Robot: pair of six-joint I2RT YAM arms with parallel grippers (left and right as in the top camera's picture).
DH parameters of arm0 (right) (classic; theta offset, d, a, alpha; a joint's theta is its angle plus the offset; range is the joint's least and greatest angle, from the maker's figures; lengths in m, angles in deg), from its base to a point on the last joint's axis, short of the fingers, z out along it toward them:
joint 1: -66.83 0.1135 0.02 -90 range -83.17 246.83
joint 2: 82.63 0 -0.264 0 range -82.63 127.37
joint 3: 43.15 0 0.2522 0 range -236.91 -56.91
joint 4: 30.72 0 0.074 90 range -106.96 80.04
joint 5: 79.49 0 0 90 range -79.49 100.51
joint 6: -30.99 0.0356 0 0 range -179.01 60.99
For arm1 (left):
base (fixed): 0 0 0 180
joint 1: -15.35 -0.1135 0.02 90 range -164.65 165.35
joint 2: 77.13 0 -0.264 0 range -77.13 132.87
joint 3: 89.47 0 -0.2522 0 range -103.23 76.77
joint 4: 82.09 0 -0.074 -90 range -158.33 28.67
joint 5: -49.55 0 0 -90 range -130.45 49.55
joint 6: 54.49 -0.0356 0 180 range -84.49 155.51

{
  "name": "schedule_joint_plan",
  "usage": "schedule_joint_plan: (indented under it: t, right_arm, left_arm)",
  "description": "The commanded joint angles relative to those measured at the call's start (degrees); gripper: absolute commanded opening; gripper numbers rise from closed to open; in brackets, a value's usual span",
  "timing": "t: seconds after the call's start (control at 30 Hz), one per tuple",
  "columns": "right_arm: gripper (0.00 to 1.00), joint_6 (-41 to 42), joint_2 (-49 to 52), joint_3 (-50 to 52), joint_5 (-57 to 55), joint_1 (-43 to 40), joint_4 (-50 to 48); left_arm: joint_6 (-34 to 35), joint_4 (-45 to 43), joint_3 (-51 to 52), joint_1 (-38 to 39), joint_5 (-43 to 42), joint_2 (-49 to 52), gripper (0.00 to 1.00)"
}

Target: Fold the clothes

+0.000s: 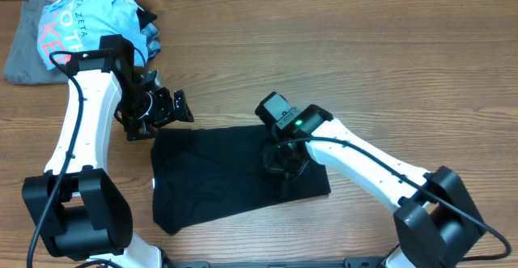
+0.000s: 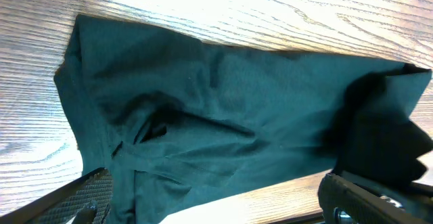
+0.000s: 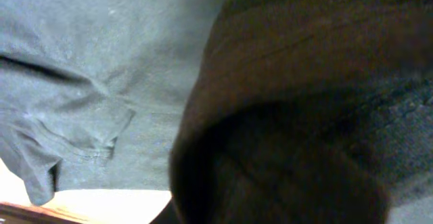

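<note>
The clothes (image 1: 218,175) are a black T-shirt lying flat in a folded rectangle at the middle front of the table. My left gripper (image 1: 176,106) hovers open just beyond the shirt's far left corner. In the left wrist view its two fingers (image 2: 81,197) stand wide apart over the shirt (image 2: 223,109), with nothing between them. My right gripper (image 1: 283,164) is raised above the right part of the shirt. In the right wrist view dark fabric (image 3: 304,116) bulges right up against the lens and hides the fingers; flat shirt with a sleeve hem (image 3: 88,68) lies to the left.
A light blue shirt with pink lettering (image 1: 85,17) lies bunched at the far left corner on top of a grey garment (image 1: 24,53). Bare wooden table (image 1: 364,49) stretches behind and to the right of the black shirt.
</note>
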Motion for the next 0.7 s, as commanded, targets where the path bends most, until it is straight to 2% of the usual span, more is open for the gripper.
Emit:
schedule_joint_plan:
  t: [0.0,0.1,0.13,0.2,0.23,0.27,0.43,0.67]
  right_arm:
    - [0.15,0.9,1.3,-1.4,2.3,1.8,-1.6]
    - [0.15,2.3,1.9,-1.4,2.5,3.1,-3.1]
    - [0.23,2.2,1.9,-1.4,2.4,3.4,-3.5]
    - [0.80,2.2,2.0,-1.4,2.4,3.8,-4.0]
    - [0.97,2.2,2.0,-1.4,2.3,3.8,-4.1]
    - [1.00,2.2,2.0,-1.4,1.9,3.8,-4.2]
    - [1.00,0.1,1.9,-1.9,1.8,3.0,-4.4]
    - [1.00,-4.0,1.8,-8.5,0.6,-2.1,3.0]
  left_arm:
    - [-0.9,0.2,0.3,0.4,-0.6,-0.7,1.00]
    - [-0.9,0.3,0.3,0.4,-0.6,-0.7,1.00]
    - [-0.9,0.4,0.3,0.4,-0.6,-0.7,1.00]
    - [-0.9,0.5,0.3,0.4,-0.6,-0.7,1.00]
    - [-0.9,0.6,0.3,0.4,-0.6,-0.7,1.00]
    - [-0.9,0.6,0.3,0.4,-0.6,-0.7,1.00]
    - [-0.9,0.6,0.3,0.4,-0.6,-0.7,1.00]
    - [-0.9,0.6,0.3,0.4,-0.6,-0.7,1.00]
